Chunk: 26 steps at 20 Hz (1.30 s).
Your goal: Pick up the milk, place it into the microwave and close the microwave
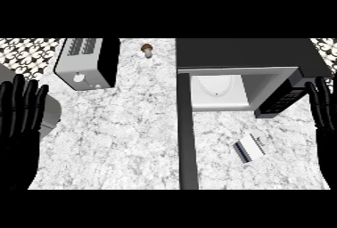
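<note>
A: Nothing's grabbed yet – both the left hand (21, 113) and right hand (322, 109) sit open, fingers up.
B: Yep. The milk (250, 149) lies on its side, down-left of the right hand, just in front of the open microwave (263, 78) – I'd say the reach comes next.

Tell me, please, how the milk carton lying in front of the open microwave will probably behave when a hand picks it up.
The milk carton lies flat on its side on the counter, so it should not roll or tip. Its boxy shape suggests flat, fairly stiff faces, though the smooth surface may slip. It looks small beside the microwave, so probably light.
</note>
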Motion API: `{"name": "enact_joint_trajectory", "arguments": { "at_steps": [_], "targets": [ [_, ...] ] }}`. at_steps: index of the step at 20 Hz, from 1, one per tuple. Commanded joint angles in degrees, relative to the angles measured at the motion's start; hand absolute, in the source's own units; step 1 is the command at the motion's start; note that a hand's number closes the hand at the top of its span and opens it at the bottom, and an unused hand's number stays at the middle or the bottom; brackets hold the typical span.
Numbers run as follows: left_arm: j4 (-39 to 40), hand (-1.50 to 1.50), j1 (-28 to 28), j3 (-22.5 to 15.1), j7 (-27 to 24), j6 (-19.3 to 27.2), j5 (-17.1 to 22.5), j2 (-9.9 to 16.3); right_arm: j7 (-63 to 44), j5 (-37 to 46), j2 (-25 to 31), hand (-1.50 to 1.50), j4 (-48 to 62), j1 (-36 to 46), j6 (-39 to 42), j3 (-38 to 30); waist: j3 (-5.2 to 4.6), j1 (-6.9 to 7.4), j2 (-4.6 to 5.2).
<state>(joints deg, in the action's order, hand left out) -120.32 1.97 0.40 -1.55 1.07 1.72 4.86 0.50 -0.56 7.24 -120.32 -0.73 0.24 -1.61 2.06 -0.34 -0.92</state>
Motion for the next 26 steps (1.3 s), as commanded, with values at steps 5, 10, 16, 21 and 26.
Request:
{"name": "enact_joint_trajectory", "arguments": {
  "at_steps": [5, 10, 16, 21, 26],
  "targets": [
    [-3.78, -1.50, 1.01, -5.21, 1.71, -2.93, -2.68, 0.82, 6.29, 3.03, -3.23, -1.50, -1.71, -9.04, -1.72, 0.29, -2.04, 0.17, 0.83],
    [2.08, -1.50, 7.00, -12.28, 0.64, -1.17, -0.92, -4.71, 7.75, 1.42, -5.94, -1.50, -2.65, -21.09, 1.40, 7.42, -2.05, -0.07, 0.78],
    [-0.74, -1.50, 11.91, -22.57, -1.12, 6.06, -5.00, -4.83, 14.32, 3.48, -6.59, -1.50, -7.05, -33.97, 2.52, 11.57, -2.05, -0.11, 0.70],
    [7.05, -1.50, 13.32, -28.96, -9.15, 10.29, -7.35, -4.85, 21.08, 2.77, -5.74, -1.50, -0.62, -36.47, 3.79, 9.12, -2.06, -0.01, 0.81],
    [5.35, -1.50, 16.14, -33.73, -10.52, 14.18, -9.38, -4.86, 29.45, 1.06, -5.54, -1.50, 7.17, -39.27, 5.42, 6.65, -2.04, 0.05, 0.79]
  ]
}}
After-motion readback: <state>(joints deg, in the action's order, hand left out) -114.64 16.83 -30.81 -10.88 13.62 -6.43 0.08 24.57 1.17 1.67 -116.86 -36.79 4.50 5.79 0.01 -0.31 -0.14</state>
